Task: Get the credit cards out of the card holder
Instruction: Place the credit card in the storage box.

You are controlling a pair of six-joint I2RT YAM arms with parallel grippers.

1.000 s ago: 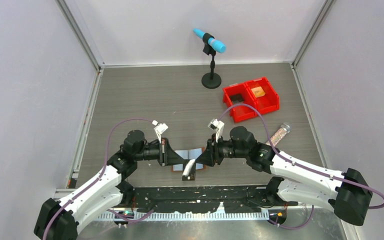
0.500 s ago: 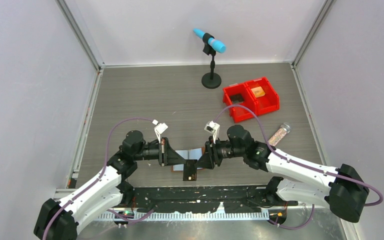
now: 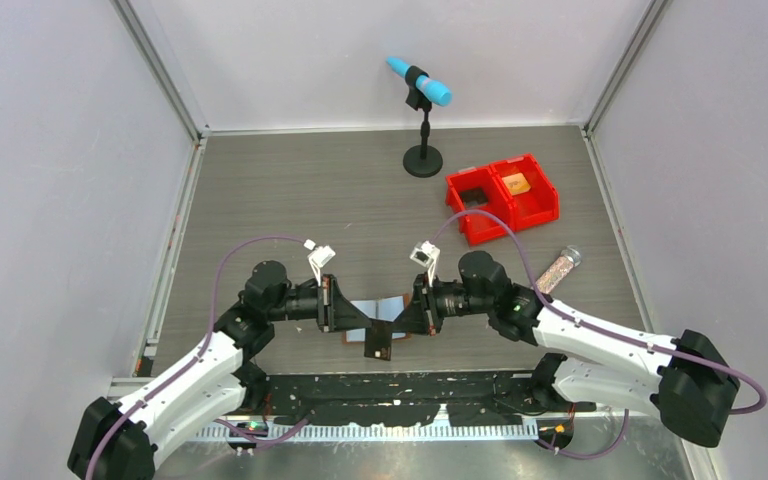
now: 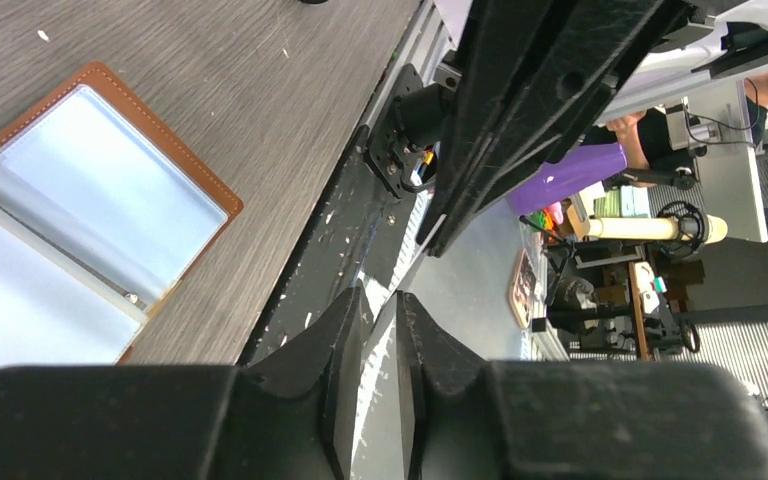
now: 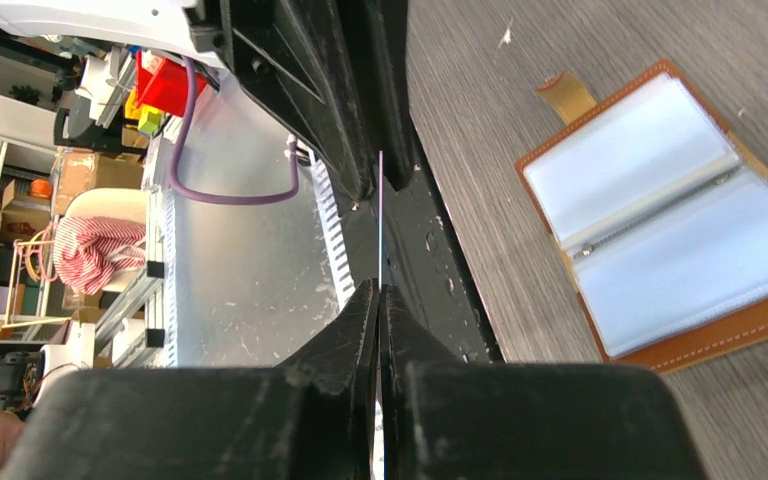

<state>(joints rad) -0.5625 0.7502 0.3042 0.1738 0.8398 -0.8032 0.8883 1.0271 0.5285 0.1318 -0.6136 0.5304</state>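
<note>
— Where is the card holder (image 5: 660, 225)?
— Open flat on the table (image 3: 310, 200), between the arms.
— The jaws?
— The right gripper (image 5: 380, 300) pinches a card (image 3: 379, 342) edge-on; the left gripper (image 4: 380, 310) stands narrowly apart, holding nothing.

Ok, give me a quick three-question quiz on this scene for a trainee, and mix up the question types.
1. True or false: the card holder lies closed on the table.
2. Where is the dark card? A, tucked inside the card holder; B, between the left end effector and the right end effector; C, flat on the table far from both arms.
3. Fill in: the right end effector is ____ on the card's edge.
Key: 1 false, it lies open; 2 B; 3 shut.
</note>
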